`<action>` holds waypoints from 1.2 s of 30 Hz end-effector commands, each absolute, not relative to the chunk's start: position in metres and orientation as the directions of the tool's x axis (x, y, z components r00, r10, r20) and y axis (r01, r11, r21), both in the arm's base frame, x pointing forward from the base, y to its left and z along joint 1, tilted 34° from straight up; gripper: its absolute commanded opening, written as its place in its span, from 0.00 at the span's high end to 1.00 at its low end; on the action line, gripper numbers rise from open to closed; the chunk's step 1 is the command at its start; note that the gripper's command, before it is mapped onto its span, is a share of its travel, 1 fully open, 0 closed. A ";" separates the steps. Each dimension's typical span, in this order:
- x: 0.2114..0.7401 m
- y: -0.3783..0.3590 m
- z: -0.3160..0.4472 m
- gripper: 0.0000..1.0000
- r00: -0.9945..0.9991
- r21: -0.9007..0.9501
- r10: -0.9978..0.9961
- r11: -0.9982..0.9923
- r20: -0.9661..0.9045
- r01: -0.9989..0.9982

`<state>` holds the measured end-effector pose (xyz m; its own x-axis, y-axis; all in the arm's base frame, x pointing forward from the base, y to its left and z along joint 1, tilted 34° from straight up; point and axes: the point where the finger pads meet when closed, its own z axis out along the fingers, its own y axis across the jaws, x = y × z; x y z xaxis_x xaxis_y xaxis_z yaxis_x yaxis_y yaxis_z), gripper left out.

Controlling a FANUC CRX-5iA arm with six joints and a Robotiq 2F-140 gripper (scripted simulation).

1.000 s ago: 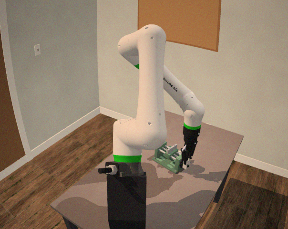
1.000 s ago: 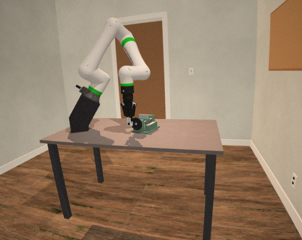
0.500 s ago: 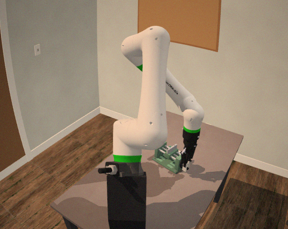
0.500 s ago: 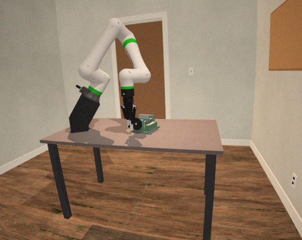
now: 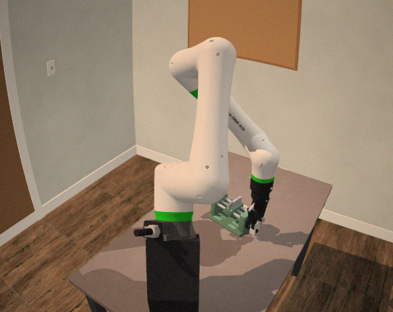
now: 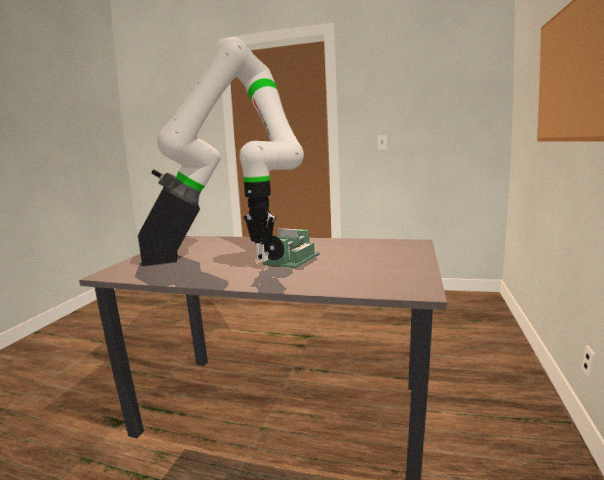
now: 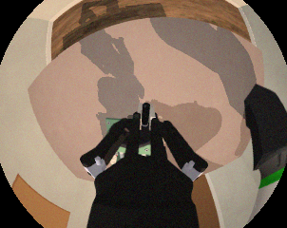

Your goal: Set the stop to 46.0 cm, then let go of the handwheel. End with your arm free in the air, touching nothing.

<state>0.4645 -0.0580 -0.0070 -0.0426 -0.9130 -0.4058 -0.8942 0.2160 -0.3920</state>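
Observation:
A green fixture [image 5: 228, 225] [image 6: 303, 253] [image 7: 144, 150] stands on the table, with light guide rods and a pale grey upright stop plate [image 5: 234, 203] [image 6: 287, 233] partway along them. No scale can be read in these views. The black handwheel [image 6: 275, 248] is upright on the fixture's end; in the top view it is mostly hidden behind the fingers. My gripper [image 5: 254, 229] [image 6: 260, 255] [image 7: 145, 108] points down beside the wheel, its fingers close together around the wheel's small black handle [image 7: 145, 108]. The fingertips are low, near the table top.
The table [image 5: 300, 188] [image 6: 374, 268] [image 7: 63, 104] carries the fixture and the arm's dark pedestal [image 5: 173, 268] [image 6: 162, 232] [image 7: 267, 123]. The fixture's body lies right beside the fingers. A pinboard [image 5: 247, 30] [image 6: 576, 87] hangs on the wall.

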 end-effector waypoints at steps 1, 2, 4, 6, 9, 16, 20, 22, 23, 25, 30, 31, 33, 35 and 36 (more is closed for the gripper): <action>0.467 -0.058 -0.008 0.96 -0.043 -0.392 -0.913 0.216 -0.406 -0.894; 0.468 -0.058 -0.008 0.96 -0.043 -0.392 -0.913 0.216 -0.406 -0.894; 0.470 -0.058 -0.008 0.96 -0.043 -0.392 -0.913 0.216 -0.406 -0.894; 0.471 -0.058 -0.009 0.96 -0.043 -0.392 -0.913 0.216 -0.406 -0.894; 0.473 -0.058 -0.009 0.96 -0.043 -0.392 -0.913 0.216 -0.406 -0.894; 0.481 -0.058 -0.009 0.96 -0.043 -0.392 -0.913 0.216 -0.406 -0.894; 0.484 -0.058 -0.008 0.96 -0.043 -0.392 -0.913 0.216 -0.406 -0.894; 0.486 -0.059 -0.008 0.96 -0.043 -0.392 -0.913 0.216 -0.406 -0.894; 0.486 -0.059 -0.008 0.96 -0.043 -0.392 -0.913 0.216 -0.406 -0.894; 0.487 -0.059 -0.008 0.96 -0.043 -0.392 -0.913 0.216 -0.406 -0.894; 0.490 -0.059 -0.007 0.96 -0.043 -0.392 -0.913 0.216 -0.406 -0.894; 0.491 -0.060 -0.006 0.96 -0.043 -0.392 -0.913 0.216 -0.406 -0.894; 0.492 -0.060 -0.006 0.96 -0.043 -0.392 -0.913 0.216 -0.406 -0.894; 0.493 -0.060 -0.005 0.96 -0.043 -0.392 -0.913 0.216 -0.406 -0.894; 0.494 -0.060 -0.005 0.96 -0.043 -0.392 -0.913 0.216 -0.406 -0.894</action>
